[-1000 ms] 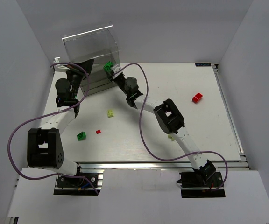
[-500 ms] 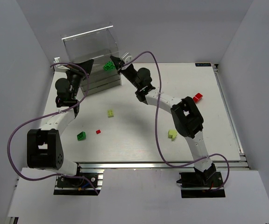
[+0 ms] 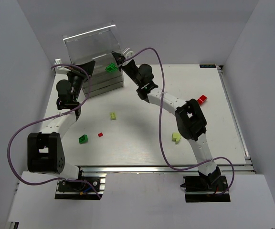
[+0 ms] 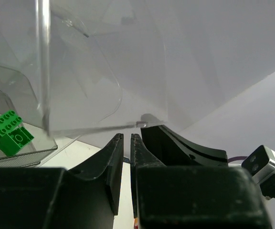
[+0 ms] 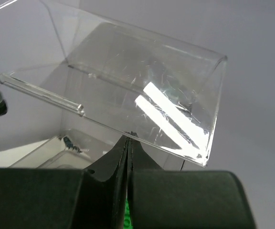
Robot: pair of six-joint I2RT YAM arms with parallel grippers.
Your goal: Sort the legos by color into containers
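Observation:
The clear cabinet (image 3: 90,45) stands at the table's back left with its lid tilted up. A green lego (image 3: 111,67) lies in its open top tier and also shows in the left wrist view (image 4: 8,132). My right gripper (image 3: 119,59) hangs just above that brick, shut and empty, its tips under the raised lid (image 5: 142,90). My left gripper (image 3: 76,72) is at the cabinet's left side. Its jaws stand a thin slit apart right under the lid's edge (image 4: 99,128), and I cannot tell whether they pinch it. Loose legos lie on the table: pale yellow-green (image 3: 113,115), green (image 3: 83,139), red (image 3: 100,134).
Another red brick (image 3: 202,99) lies at the right, and a pale yellow-green one (image 3: 176,137) lies beside the right arm's forearm. The right arm (image 3: 190,119) stretches diagonally across the table's middle. White walls close in the back and both sides.
My right gripper let the green brick go into the cabinet's top tier and closed. The arm drew back to the right, uncovering the pale brick near its forearm. The left arm has not moved.

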